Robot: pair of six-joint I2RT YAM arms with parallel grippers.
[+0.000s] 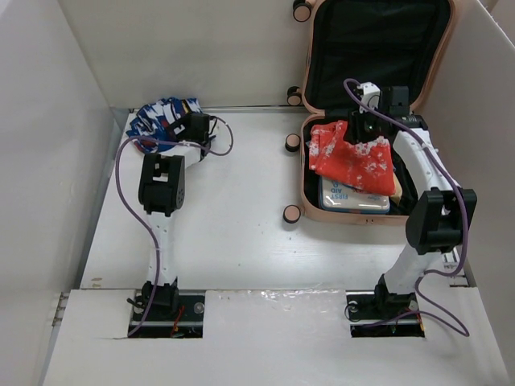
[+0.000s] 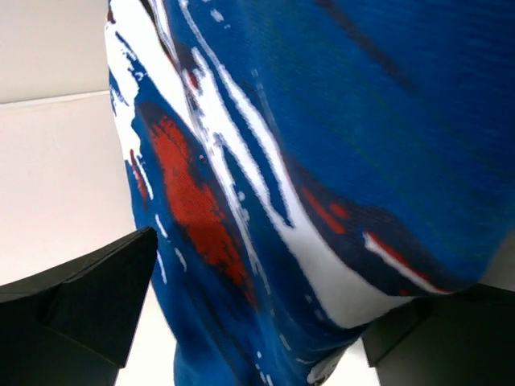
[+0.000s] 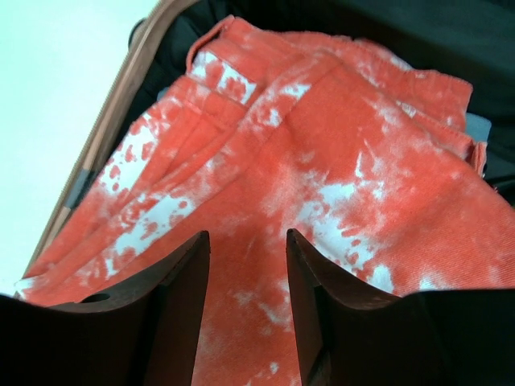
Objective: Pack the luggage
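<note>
The peach-pink luggage [image 1: 304,173] lies open at the back right, its lid leaning upright on the wall. In its base lies a red-and-white blotched garment [image 1: 354,161] over a white first-aid box [image 1: 354,203]. My right gripper [image 1: 360,133] hovers just over that garment [image 3: 322,145]; in the wrist view the gripper [image 3: 247,235] is open, nothing pinched, the luggage rim [image 3: 121,104] at its left. At the back left a blue, white and red cloth [image 1: 161,117] is bunched on the table. My left gripper [image 1: 187,127] is open wide around the cloth [image 2: 322,121], which fills the gap [image 2: 261,281].
White walls [image 1: 48,145] close in the table on the left, back and right. The luggage wheels [image 1: 292,214] stick out toward the table's middle. Purple cables [image 1: 129,193] loop from both arms.
</note>
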